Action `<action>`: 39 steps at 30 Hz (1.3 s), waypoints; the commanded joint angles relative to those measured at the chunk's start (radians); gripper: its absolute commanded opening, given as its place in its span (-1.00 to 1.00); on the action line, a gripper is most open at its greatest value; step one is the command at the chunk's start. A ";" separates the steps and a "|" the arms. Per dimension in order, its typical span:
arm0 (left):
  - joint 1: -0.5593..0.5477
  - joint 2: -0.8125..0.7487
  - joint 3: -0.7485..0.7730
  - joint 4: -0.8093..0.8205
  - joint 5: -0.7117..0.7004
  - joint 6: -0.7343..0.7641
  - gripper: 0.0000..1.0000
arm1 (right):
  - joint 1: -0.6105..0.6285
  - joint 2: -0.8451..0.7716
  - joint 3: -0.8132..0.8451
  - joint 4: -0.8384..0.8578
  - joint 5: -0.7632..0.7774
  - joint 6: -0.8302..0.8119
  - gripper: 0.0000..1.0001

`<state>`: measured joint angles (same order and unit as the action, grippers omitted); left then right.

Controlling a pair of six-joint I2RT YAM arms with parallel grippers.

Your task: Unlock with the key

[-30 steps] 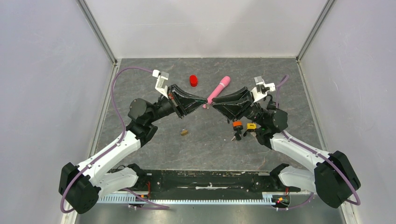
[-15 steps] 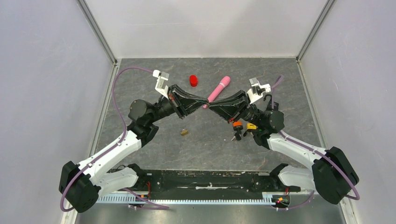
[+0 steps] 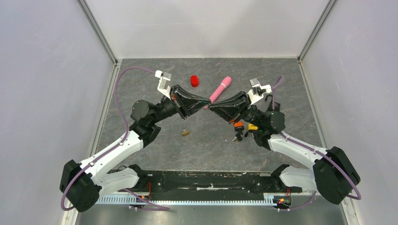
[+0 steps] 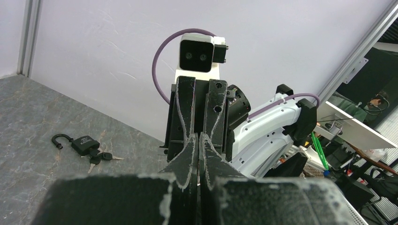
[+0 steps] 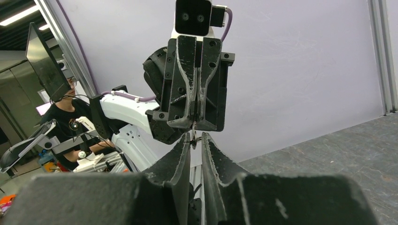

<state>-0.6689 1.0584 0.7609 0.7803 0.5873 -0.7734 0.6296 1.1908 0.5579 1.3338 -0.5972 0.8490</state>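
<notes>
The key hangs in mid-air over the middle of the table, where the two grippers meet tip to tip. Its long axis runs along the line between them: it sticks straight out of the left gripper and points into the right gripper. Only a short, thin metal sliver shows; head and teeth are hidden. The left jaws are pressed together on it. The right jaws stand a crack apart at its free end, and whether they pinch it cannot be told. A black padlock, shackle open, lies on the table.
</notes>
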 commanded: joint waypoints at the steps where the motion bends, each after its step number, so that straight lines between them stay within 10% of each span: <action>1: -0.019 0.005 0.005 0.054 0.005 -0.017 -0.95 | 0.004 0.006 0.025 0.064 0.016 0.006 -0.66; 8: -0.023 0.000 -0.007 0.053 -0.004 -0.009 -0.95 | 0.004 0.010 0.020 0.084 0.020 0.024 -1.00; 39: -0.037 -0.050 -0.084 0.088 -0.164 -0.014 -0.95 | 0.042 0.036 -0.032 0.107 0.122 0.088 -0.71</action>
<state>-0.6971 1.0183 0.6853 0.7971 0.4755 -0.7731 0.6563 1.2190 0.5400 1.3773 -0.5232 0.9142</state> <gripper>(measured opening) 0.027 0.141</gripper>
